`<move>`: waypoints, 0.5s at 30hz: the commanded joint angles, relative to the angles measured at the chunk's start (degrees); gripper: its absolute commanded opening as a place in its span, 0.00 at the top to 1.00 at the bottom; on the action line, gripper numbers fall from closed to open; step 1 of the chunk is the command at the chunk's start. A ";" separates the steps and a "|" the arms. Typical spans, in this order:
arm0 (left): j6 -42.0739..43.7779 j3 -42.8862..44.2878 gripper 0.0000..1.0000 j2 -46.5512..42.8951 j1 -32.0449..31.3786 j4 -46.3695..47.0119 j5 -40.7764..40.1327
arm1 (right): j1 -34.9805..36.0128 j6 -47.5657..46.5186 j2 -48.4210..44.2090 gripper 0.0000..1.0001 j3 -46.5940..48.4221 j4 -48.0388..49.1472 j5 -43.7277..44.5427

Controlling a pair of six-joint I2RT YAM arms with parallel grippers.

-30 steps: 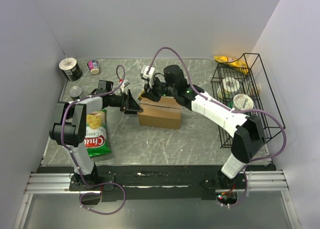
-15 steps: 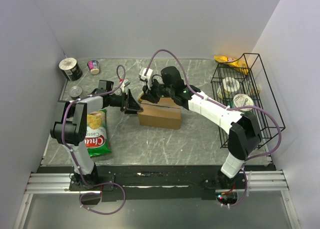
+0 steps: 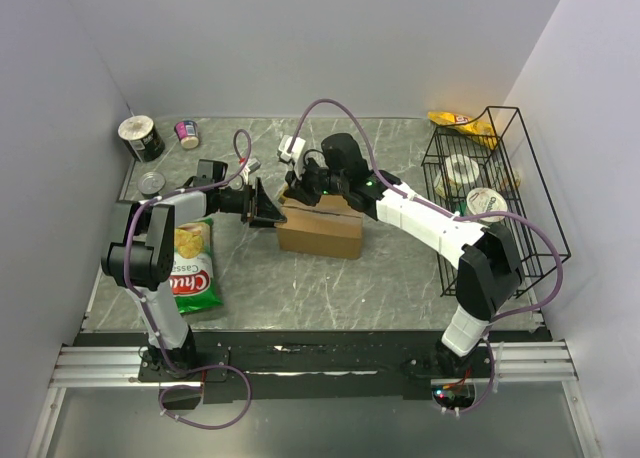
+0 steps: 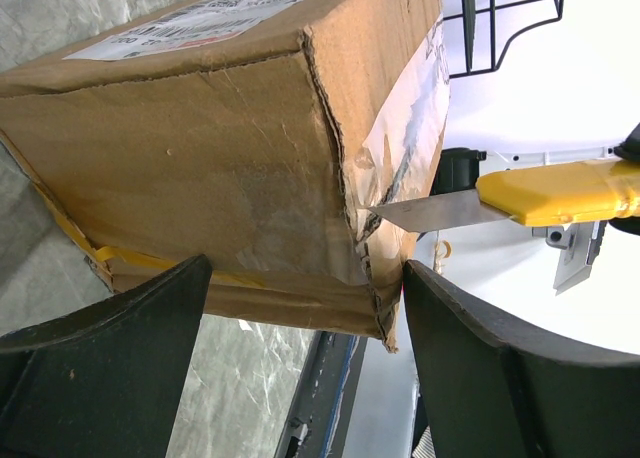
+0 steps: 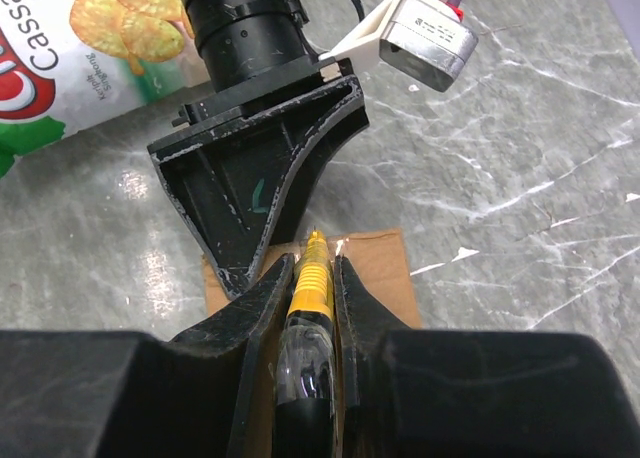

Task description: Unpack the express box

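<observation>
The express box, a brown carton, lies mid-table. Its white label and torn clear tape show in the left wrist view. My left gripper stands open against the box's left end. One fingertip sits just past the taped top edge; the other is in front of the end face. My right gripper hangs over the same end, shut on a yellow utility knife. The knife's blade has its tip at the taped corner seam.
A green chip bag lies left of the box beside my left arm. Two cans and a small cup stand at the back left. A black wire basket holding round tubs stands at the right, with a yellow packet on its far rim.
My right arm has barely moved over the box's end with the knife. The left arm and the box have not moved.
</observation>
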 commanded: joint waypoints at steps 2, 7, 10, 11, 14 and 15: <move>0.33 0.49 0.17 1.52 -0.05 0.06 -1.17 | 0.14 0.64 -1.52 1.00 0.44 -0.88 0.28; -0.38 0.14 0.17 1.60 -0.05 0.68 -1.26 | 0.31 2.93 -2.22 1.00 0.09 0.80 -2.89; -0.46 0.13 0.18 1.69 -0.05 0.85 -1.26 | 0.31 2.50 -1.70 1.00 0.53 0.45 -2.46; -0.64 0.05 0.18 1.69 -0.05 0.94 -1.26 | 0.23 2.14 -1.61 1.00 0.79 0.18 -2.28; -0.99 -0.13 0.18 1.60 -0.05 1.29 -1.17 | 0.31 1.09 -1.08 1.00 1.23 -1.40 -1.49; -0.99 -0.13 0.18 1.69 -0.05 1.29 -1.17 | 0.31 0.65 -0.99 1.00 1.23 -1.49 -1.40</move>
